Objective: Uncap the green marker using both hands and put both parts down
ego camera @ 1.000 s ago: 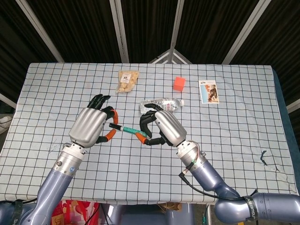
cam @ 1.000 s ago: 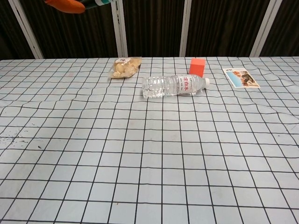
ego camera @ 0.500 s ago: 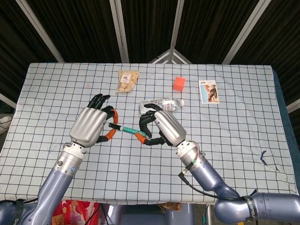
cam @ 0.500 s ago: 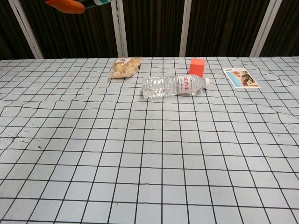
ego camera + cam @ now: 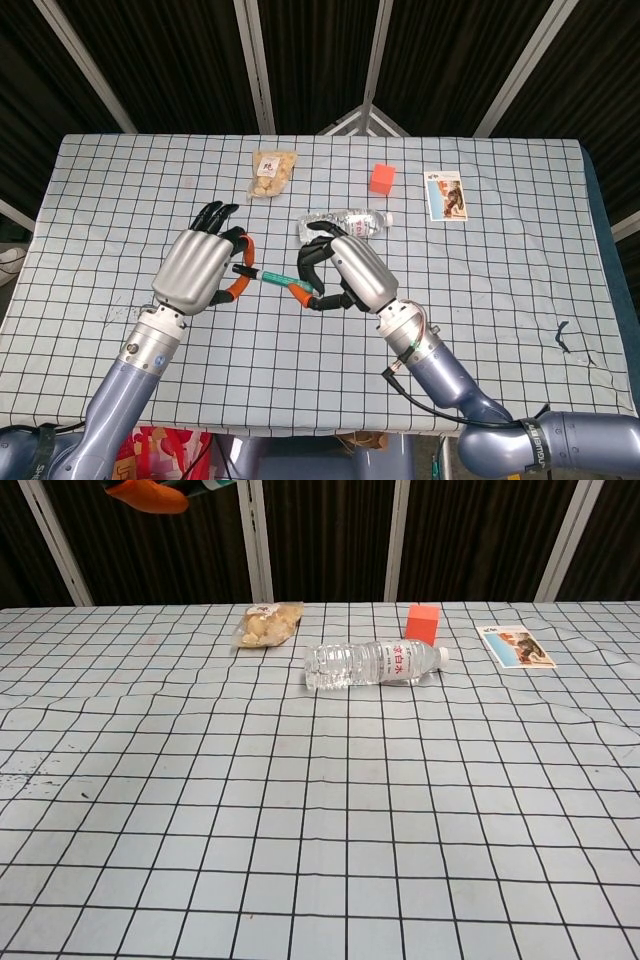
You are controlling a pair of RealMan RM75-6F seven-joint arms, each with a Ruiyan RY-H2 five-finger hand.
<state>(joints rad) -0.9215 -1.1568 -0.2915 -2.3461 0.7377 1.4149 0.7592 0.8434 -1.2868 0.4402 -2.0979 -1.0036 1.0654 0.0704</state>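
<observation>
In the head view the green marker (image 5: 272, 276) hangs level above the table between my two hands. My left hand (image 5: 198, 272) pinches its left end with orange-tipped fingers. My right hand (image 5: 345, 274) grips its right end, fingers curled around it. The marker looks whole, and I cannot see a gap between cap and barrel. The chest view shows only an orange fingertip (image 5: 148, 496) of my left hand and a bit of green marker (image 5: 215, 484) at the top edge.
A clear water bottle (image 5: 348, 222) lies just behind my right hand. Further back are a snack bag (image 5: 271, 171), an orange cube (image 5: 382, 178) and a picture card (image 5: 445, 194). The checked tablecloth (image 5: 500, 280) covers the table.
My left hand has stayed in place with the marker end. The right hand and marker also stay where they were.
</observation>
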